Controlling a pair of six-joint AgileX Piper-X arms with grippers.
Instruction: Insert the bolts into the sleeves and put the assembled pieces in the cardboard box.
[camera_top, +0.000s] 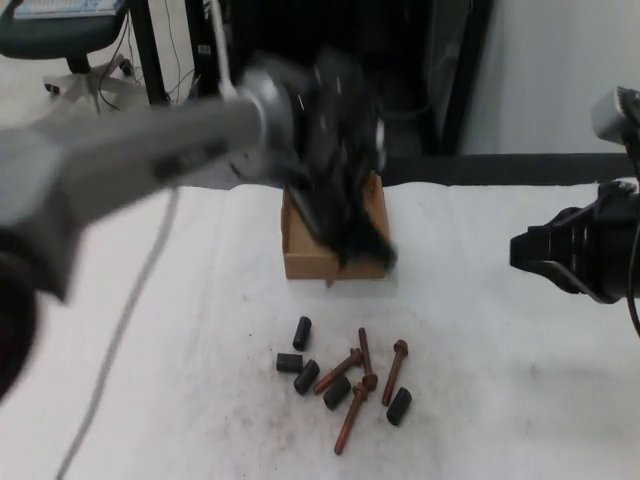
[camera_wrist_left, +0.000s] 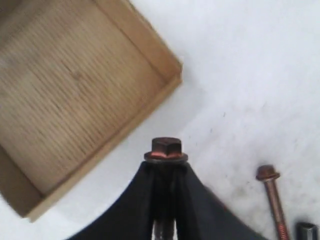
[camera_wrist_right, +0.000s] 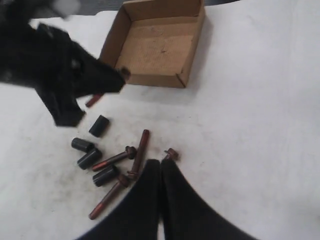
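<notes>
No legible text or markings anywhere

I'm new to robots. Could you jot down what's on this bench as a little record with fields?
Left end effector: shut on a bolt, close to the cardboard box
Right end effector: shut, holding nothing
Box contents: none seen
Loose bolts: four
Loose sleeves: five
Surface: white cloth

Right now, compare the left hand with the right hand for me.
The left hand is shut on a bolt; the right hand is shut on nothing. The left hand hangs close by the cardboard box; the right hand is farther from it, off to one side. Both are black and shut.
</notes>
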